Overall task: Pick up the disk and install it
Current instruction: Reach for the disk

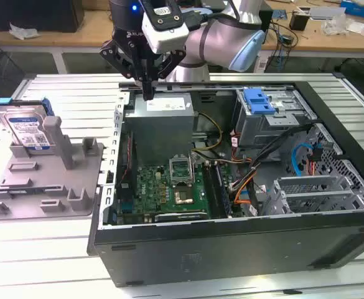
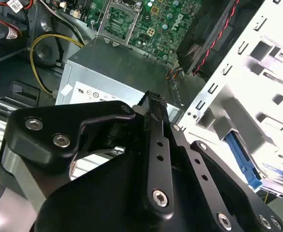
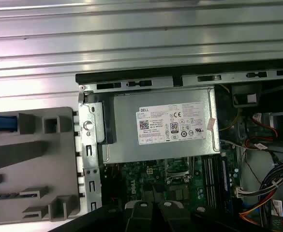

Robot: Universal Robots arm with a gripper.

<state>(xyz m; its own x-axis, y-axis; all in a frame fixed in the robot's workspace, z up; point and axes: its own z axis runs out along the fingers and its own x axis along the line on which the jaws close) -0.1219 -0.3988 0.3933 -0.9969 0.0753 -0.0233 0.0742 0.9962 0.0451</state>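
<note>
Gripper (image 1: 147, 93) was closed narrow with nothing held, hanging just above the grey power-supply box (image 1: 163, 121) inside the open computer case (image 1: 231, 233) | disk (image 1: 25, 128) stood tilted in a grey fixture (image 1: 51, 184) near the tabletop's (image 1: 32, 252) edge on the exterior view's left, well apart from the gripper.

Looks like a robot lab or workshop. Open PC case (image 1: 231, 249), insides showing, sits mid-frame on a ribbed metal surface (image 1: 38, 249). Robot arm (image 1: 225, 40) at top. Wood benches (image 1: 94, 25) w/ wires & bits along the top edge.
</note>
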